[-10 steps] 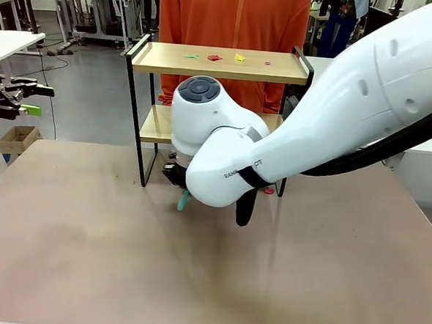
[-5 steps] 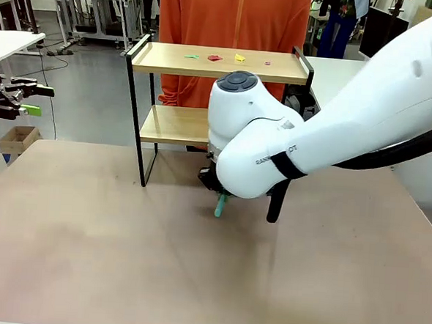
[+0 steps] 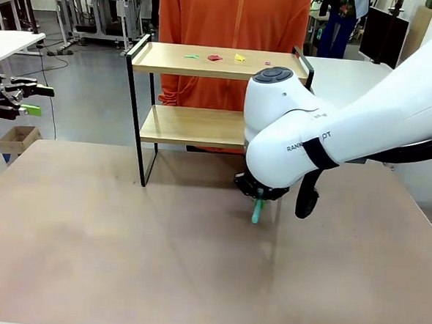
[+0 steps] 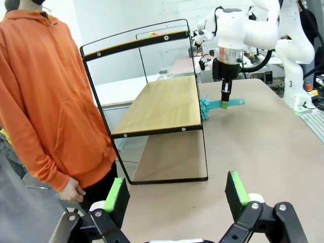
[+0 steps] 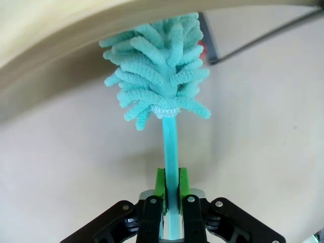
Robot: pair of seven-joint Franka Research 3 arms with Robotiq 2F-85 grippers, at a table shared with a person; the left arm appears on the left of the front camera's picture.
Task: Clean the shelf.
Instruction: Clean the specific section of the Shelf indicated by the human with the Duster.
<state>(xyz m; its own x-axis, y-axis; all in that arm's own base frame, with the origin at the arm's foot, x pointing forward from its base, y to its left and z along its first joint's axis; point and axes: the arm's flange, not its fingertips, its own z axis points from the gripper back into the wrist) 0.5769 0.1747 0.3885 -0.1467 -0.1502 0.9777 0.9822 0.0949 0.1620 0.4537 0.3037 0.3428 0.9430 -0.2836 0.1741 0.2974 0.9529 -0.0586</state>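
**Two arms, one duster: right hand clenched on the handle at the lower board**

Reaching in from the right, the right arm bends across the middle of the desk (image 3: 107, 258), its last joint turned so that the right hand (image 3: 256, 191) points straight down just in front of the shelf (image 3: 207, 62). In the left wrist view the same hand (image 4: 226, 92) hangs upright over the desk beside the open end of the lower board. Its green pads are clamped tight on the thin handle of a teal duster (image 5: 159, 71), gripping it near the free end.

The duster's long axis lies about level with the desk. Its fluffy head points at the shelf and reaches in under the lower board; whether it touches the wood I cannot tell. Its short handle end points back toward the robot's side, showing as a teal stub below the wrist in the front view.

The left arm is held back off the desk's left side, with the left hand (image 4: 177, 195) released, pads spread wide and nothing between them, aimed at the shelf's end frame.

The shelf stands at the far edge of the desk, its boards running left to right. Small coloured scraps (image 3: 215, 58) lie on the top board. A person in an orange hoodie (image 3: 232, 16) stands just behind it.
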